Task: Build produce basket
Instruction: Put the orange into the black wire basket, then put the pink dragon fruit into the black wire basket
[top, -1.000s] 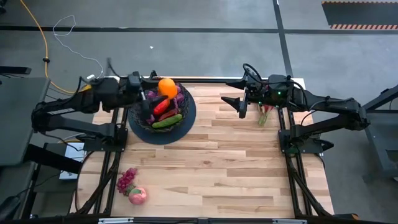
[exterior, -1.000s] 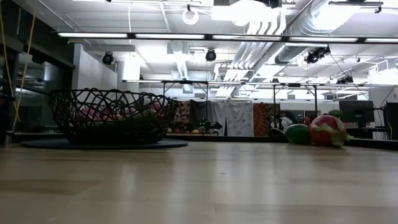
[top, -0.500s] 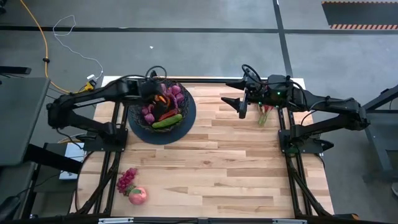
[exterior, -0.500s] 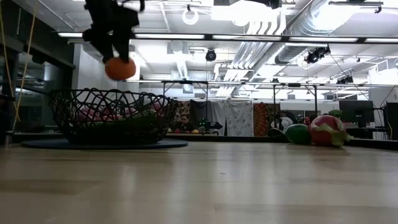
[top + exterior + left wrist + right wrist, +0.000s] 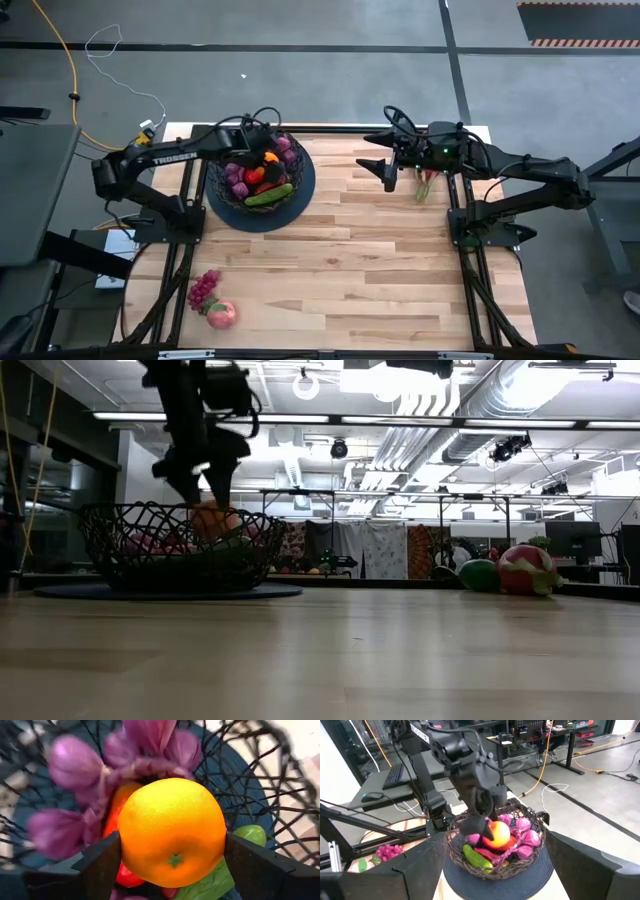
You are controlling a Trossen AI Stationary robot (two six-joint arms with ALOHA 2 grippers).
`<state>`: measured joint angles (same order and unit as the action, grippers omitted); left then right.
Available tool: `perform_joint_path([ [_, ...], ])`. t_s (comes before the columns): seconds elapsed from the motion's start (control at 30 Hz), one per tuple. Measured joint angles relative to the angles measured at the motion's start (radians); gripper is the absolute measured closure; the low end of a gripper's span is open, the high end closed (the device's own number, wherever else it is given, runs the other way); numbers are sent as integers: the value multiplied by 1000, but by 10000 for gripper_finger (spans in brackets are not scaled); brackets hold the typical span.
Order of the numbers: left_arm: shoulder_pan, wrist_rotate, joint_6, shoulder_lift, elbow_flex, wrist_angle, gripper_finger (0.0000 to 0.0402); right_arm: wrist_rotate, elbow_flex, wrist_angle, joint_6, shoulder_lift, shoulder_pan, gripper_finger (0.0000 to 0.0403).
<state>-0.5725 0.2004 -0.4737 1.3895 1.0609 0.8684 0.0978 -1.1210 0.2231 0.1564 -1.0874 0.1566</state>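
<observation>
The basket (image 5: 222,197), a round black wire bowl on a dark base, stands at the table's far left. It holds red onions (image 5: 75,767), a red fruit and a green cucumber (image 5: 268,196). My left gripper (image 5: 262,160) reaches down into it, shut on an orange (image 5: 172,832), which sits below the rim in the low view (image 5: 210,520). My right gripper (image 5: 378,166) hangs open and bare above the table's far right. A grape bunch (image 5: 203,288) and a pink peach (image 5: 222,315) lie at the near left. My left gripper pinches the orange's two opposite sides (image 5: 127,845) between its two fingers (image 5: 100,865). The fingers come steeply from above, slanting down into the basket. The orange hangs just over the red fruit and onions; whether it touches them I cannot tell.
Under my right arm at the far right edge lie a green and a pink-red vegetable (image 5: 424,186), seen in the low view as round pieces (image 5: 505,572). The middle and near right of the wooden table (image 5: 380,270) are bare boards.
My left gripper has swung from the basket's far left rim over its middle and sunk, tipping from nearly level to steeply down. The orange went with it, from above the rim to down inside the basket.
</observation>
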Motion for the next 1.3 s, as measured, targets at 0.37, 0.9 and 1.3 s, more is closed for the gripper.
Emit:
perform_joint_path([
  [0.37, -18, -45, 20, 0, -83, -97, 92, 0, 0, 1, 0, 0, 0, 73],
  [0.9, -15, -65, 74, 0, -83, -110, 90, 1, 0, 1, 4, 0, 0, 73],
  [1.3, -16, -94, 113, 0, -69, -92, 9, 1, 0, 1, 4, 0, 0, 73],
])
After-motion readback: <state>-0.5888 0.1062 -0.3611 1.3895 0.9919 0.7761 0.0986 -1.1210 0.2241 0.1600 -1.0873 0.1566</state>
